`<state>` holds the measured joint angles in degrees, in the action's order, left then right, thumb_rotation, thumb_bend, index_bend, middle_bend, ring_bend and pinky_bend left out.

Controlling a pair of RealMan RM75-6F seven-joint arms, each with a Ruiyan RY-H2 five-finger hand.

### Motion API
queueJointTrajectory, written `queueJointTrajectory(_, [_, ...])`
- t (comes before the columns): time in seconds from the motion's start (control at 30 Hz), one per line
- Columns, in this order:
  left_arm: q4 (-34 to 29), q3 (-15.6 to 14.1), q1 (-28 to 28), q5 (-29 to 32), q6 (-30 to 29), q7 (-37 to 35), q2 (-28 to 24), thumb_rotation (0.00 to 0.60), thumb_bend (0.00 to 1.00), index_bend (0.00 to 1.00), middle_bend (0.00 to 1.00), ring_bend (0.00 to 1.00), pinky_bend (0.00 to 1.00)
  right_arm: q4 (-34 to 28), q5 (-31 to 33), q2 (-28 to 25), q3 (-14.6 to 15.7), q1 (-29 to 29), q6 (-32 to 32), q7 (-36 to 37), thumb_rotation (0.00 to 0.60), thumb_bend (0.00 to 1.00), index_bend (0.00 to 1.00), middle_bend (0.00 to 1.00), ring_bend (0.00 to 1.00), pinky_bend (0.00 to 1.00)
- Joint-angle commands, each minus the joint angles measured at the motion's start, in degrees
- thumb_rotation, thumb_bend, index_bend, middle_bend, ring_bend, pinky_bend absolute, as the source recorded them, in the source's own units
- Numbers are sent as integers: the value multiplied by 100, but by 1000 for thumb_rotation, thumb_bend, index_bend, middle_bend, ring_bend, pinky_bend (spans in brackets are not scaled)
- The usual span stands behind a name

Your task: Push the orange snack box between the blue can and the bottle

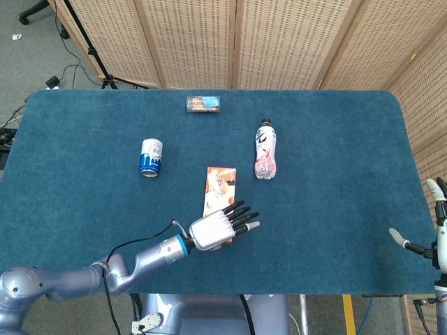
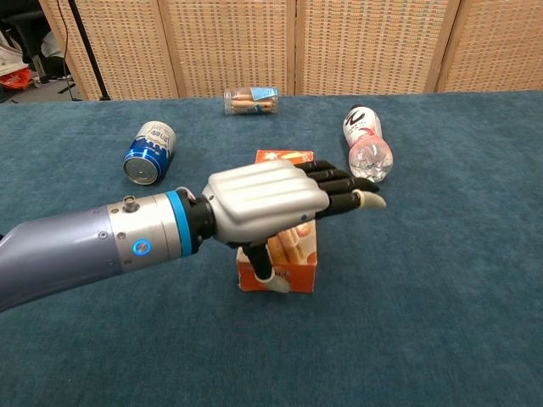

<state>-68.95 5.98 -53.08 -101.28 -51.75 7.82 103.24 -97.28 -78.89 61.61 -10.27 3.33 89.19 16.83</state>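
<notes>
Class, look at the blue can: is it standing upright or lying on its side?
Lying on its side: the blue can shows its round end toward the chest camera.

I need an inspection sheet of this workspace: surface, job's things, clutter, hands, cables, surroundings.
Surface: blue cloth table.
Job's things: box lies flat, nearer the robot than the gap; can on its side at left; bottle on its side at right.
Clutter: clear snack tube at the far edge.
Hands: left hand rests on the box's near end, fingers extended; right hand open, off the table's right edge.
Cables: black cable along the left arm; floor cables far left.
Surroundings: wicker screens behind.
</notes>
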Motion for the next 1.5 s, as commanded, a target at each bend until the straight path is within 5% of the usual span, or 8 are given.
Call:
queueJointTrajectory(0.03, [202,124,-89,137,-41,-145,78,600,0,1,0,0,0,13,38,10,-18,13,-38,-22,600,0,0,0,0,38])
queueJointTrajectory(0.8, [1773,600,-858,866,202,-561,489,600,0,9,0,0,0,133,268,86,-103,88,-330,-192,600,0,0,0,0,30])
queueJointTrajectory(1.5, [4120,457,-1605,1127,431,-1912,1054,600,0,31,0,0,0,176,349,228,-149,123,-311,-778,600,0,0,0,0,8])
